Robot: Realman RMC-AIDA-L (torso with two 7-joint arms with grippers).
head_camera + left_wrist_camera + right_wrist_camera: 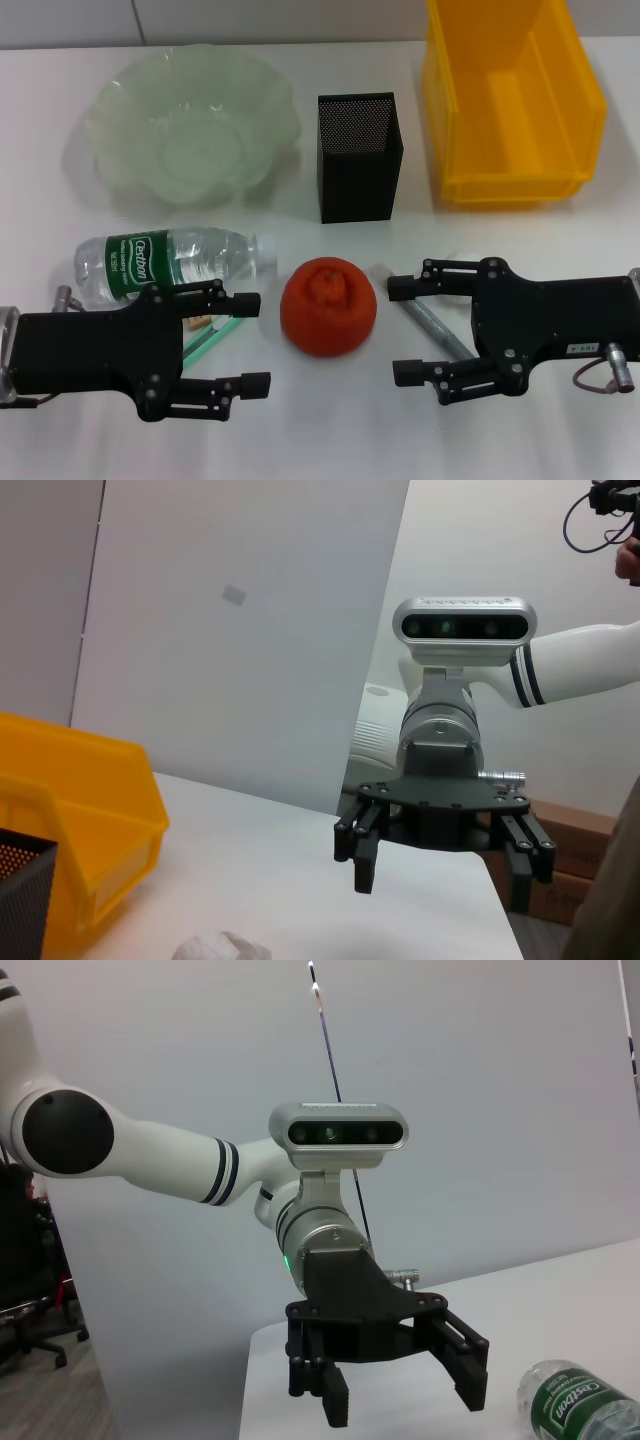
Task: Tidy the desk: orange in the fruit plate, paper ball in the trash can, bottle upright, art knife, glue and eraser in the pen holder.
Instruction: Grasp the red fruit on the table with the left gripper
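Observation:
An orange [329,305] sits on the white desk between my two grippers. To its left the bottle [170,262] lies on its side; it also shows in the right wrist view as the bottle [575,1405]. My left gripper [255,343] is open just in front of the bottle, over a slim green stick [212,340] and a small tan eraser [203,322]. My right gripper [400,330] is open high above a slim grey stick [425,318]. Which stick is the art knife and which the glue I cannot tell. The paper ball [220,947] lies behind the right gripper, mostly hidden in the head view.
At the back stand a pale green fruit plate [190,130] on the left, a black mesh pen holder [360,155] in the middle and a yellow bin [510,100] on the right. Each wrist view shows the other arm's gripper: right gripper [443,880], left gripper [405,1400].

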